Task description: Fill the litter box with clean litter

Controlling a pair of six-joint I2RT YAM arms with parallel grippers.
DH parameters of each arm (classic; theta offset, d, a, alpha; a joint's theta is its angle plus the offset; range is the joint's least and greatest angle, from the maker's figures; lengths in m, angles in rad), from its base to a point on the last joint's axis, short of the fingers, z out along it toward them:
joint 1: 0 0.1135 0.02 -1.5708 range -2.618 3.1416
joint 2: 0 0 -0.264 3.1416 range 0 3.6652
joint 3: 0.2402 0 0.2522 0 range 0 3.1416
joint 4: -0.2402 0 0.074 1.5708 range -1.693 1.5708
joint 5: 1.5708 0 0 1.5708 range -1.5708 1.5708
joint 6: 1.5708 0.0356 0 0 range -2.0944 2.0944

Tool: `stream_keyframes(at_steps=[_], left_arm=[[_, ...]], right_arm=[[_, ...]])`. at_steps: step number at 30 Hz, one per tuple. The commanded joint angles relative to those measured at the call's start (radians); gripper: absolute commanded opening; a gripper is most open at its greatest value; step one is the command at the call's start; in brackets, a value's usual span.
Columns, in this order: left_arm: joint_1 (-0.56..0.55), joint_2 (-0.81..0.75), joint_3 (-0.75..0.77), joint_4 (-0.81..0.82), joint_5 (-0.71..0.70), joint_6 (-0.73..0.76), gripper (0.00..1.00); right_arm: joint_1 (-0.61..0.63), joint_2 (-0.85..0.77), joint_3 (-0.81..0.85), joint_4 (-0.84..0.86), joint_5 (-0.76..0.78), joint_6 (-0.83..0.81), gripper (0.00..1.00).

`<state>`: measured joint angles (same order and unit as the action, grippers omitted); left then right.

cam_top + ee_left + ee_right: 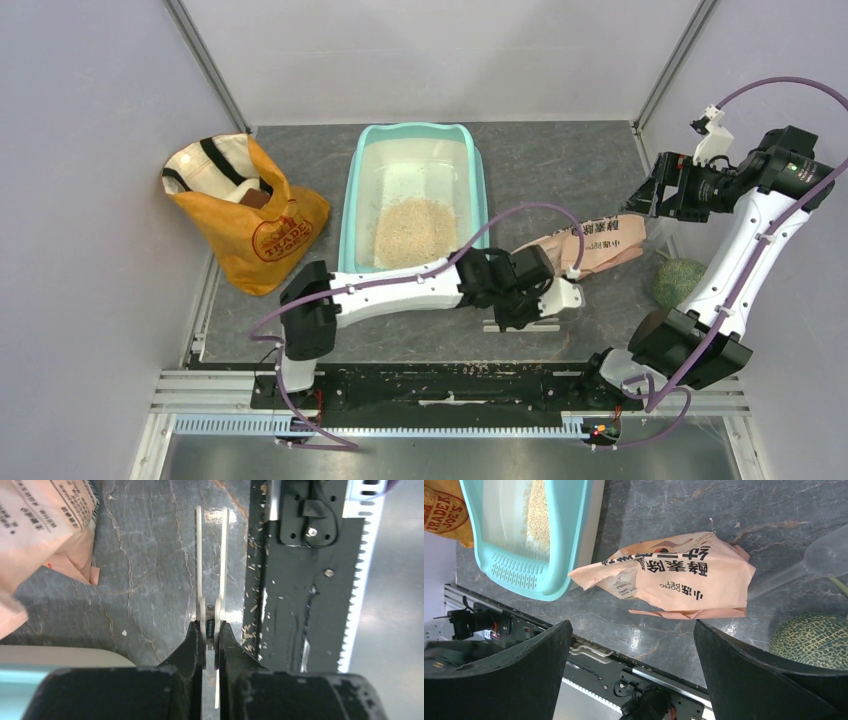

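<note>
Far off my left gripper's (pixel 211 630) left side slumps the orange bag (pixel 255 235), out of play. Closer on that same side, the litter box (pixel 352 200) holds a low heap of clean litter (pixel 415 232) toward its near end; I judge the fill incomplete. My left gripper is pressed together on a white scissors-like tool (pixel 222 555). If I drag it, it could snag the paper bag (pixel 689 575) just beside it. My right gripper (pixel 631 630) hangs spread and empty above that bag. A careless pinch near the torn mouth could spill granules short of the box, or nudge the melon (pixel 814 640) below its right side.
</note>
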<state>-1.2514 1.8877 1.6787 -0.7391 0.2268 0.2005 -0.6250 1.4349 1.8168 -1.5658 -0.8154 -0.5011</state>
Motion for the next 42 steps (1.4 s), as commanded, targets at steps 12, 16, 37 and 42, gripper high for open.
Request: stream_keyframes(at_steps=[12, 16, 37, 42], left_arm=[[-0.076, 0.195, -0.037, 0.336, -0.426, 0.116, 0.02], [-0.091, 0.209, -0.091, 0.392, -0.479, 0.147, 0.02], [-0.133, 0.196, -0.153, 0.363, -0.441, 0.107, 0.44], [-0.134, 0.126, -0.141, 0.333, -0.403, 0.085, 0.66]], right_arm=[[-0.003, 0.013, 0.000, -0.029, -0.034, 0.036, 0.99], [-0.004, 0.007, -0.009, -0.043, -0.025, 0.011, 0.99], [-0.003, 0.006, -0.020, -0.072, -0.018, -0.032, 0.99], [-0.003, 0.019, 0.006, -0.086, -0.025, -0.031, 0.99]])
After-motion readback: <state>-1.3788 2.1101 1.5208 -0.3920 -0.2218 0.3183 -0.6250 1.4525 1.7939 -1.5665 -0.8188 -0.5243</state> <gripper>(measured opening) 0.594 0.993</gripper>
